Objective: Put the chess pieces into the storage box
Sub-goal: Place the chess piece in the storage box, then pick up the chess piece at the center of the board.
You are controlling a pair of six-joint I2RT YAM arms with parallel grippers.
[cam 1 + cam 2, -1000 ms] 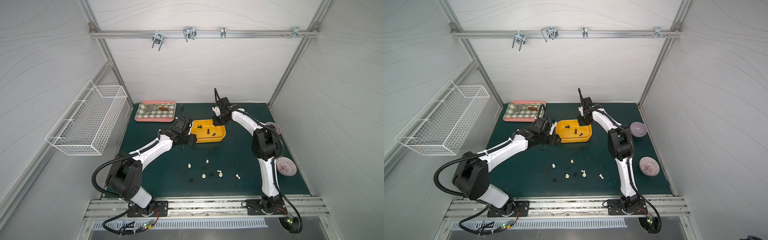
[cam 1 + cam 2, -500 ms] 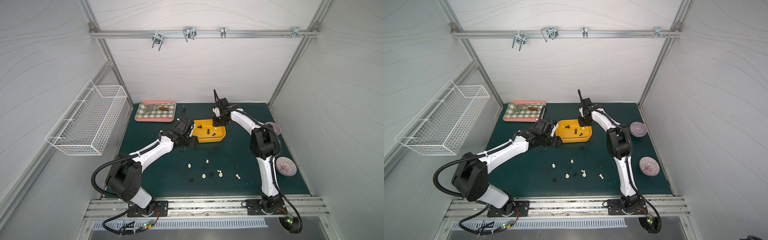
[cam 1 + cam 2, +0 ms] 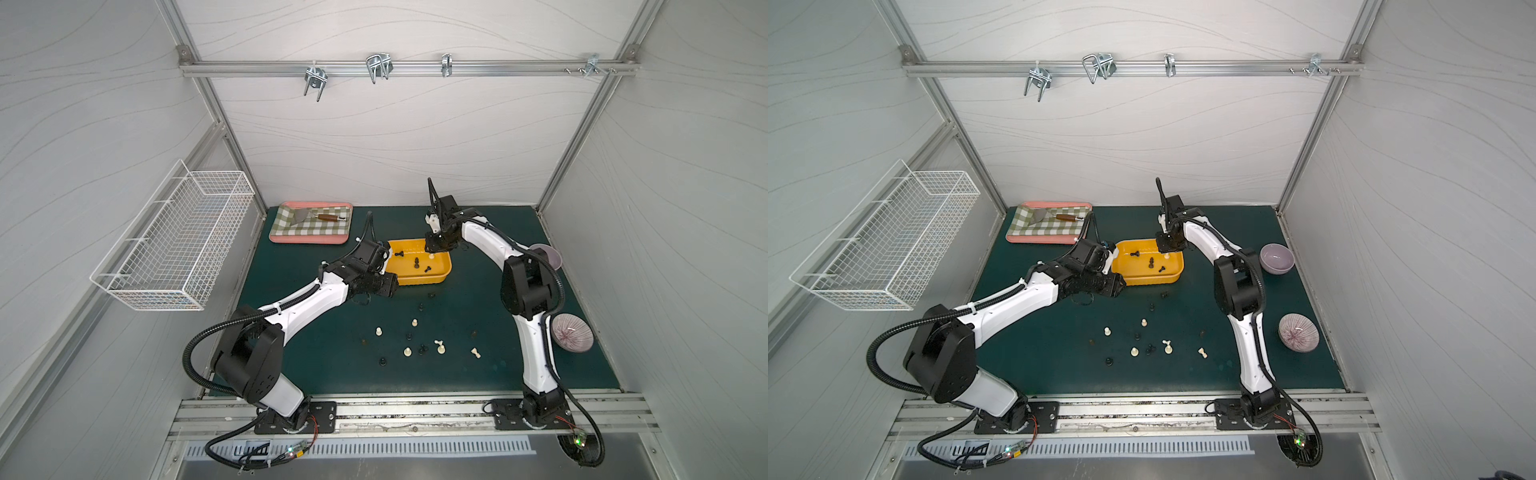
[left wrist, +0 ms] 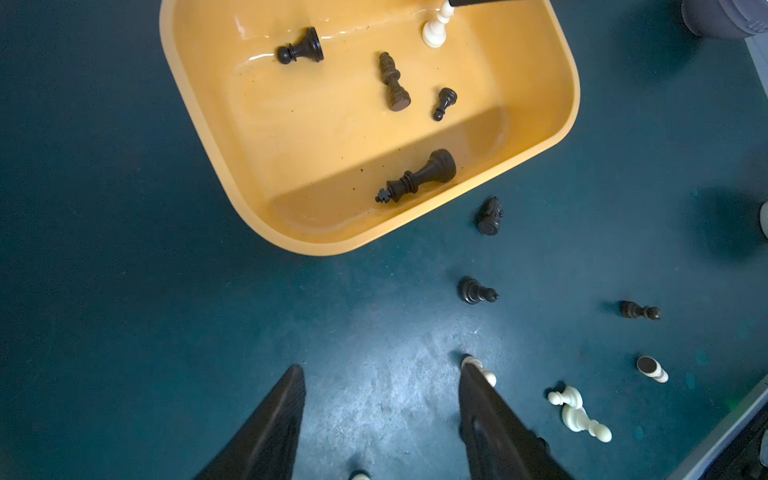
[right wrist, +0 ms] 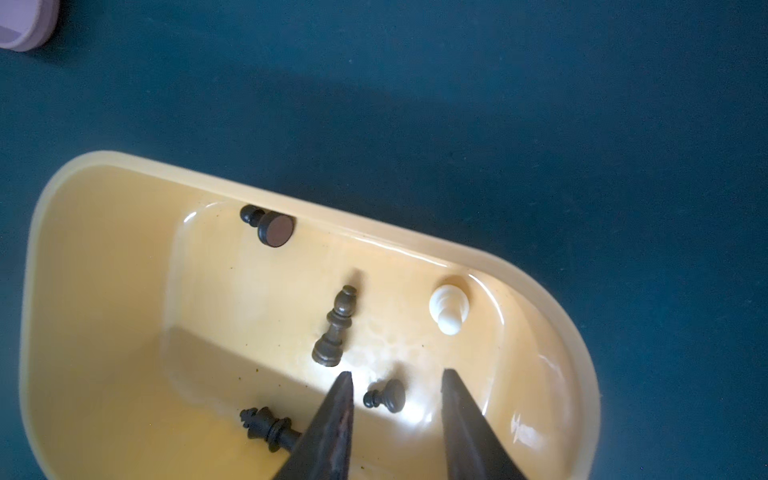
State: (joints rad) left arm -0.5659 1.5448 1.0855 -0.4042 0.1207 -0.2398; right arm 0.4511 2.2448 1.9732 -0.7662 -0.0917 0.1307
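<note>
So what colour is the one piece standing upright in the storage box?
Cream-white; the upright piece shows best in the right wrist view.

The left pincer [image 4: 381, 368] angles downward, its jaws wide apart and empty. The right pincer [image 5: 397, 373], beyond it and to its right, has its jaws narrowly parted and empty.

Five chess pieces [image 4: 393, 81] in storage box [image 4: 208, 83], others on mat [image 4: 124, 291] before it
</note>
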